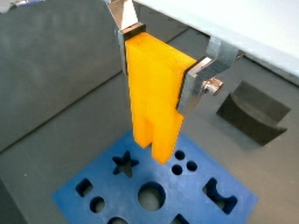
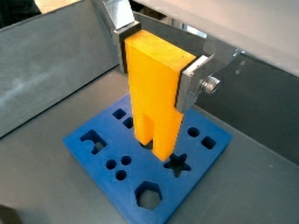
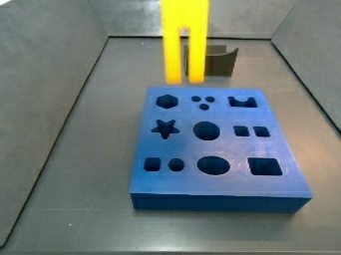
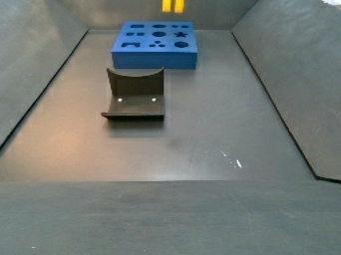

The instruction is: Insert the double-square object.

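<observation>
**Double-square object clamped in gripper, hanging above blue board**

The double-square object (image 1: pixel 155 92) is yellow-orange, upright, prongs pointing down. Both wrist views show it (image 2: pixel 156 92) held between the flat silver fingers (image 1: pixel 195 80), one plate on each side, pressed against the block. So the gripper (image 1: pixel 163 74) is clamped on the piece, near its upper end. Gripper (image 2: pixel 162 68) sits high above the board; it is out of frame in both side views, where only the lower part of the block shows.

In a side view the two prongs (image 3: pixel 185 42) hang in the air beyond the board's far edge, tips not touching anything, a gap visible between the prongs. Whether the tips are over the board itself or just past it cannot be told from that view. In a wrist view the prong tips appear above the board's surface near the star hole (image 2: pixel 177 163), clear of it.

The blue board (image 3: pixel 273 197) lies flat on the bench floor, toward one end wall. It has shaped holes: star, hexagon, circles, oval, squares, a notched one. All holes visible look unfilled.

The fixture (image 4: pixel 135 97), dark bracket on a base plate, stands on the floor near the bench middle, well apart from the board (image 4: pixel 188 58). In a side view it (image 3: pixel 220 58) shows just behind the prongs. Grey bench walls (image 4: pixel 40 70) rise along the sides.
</observation>
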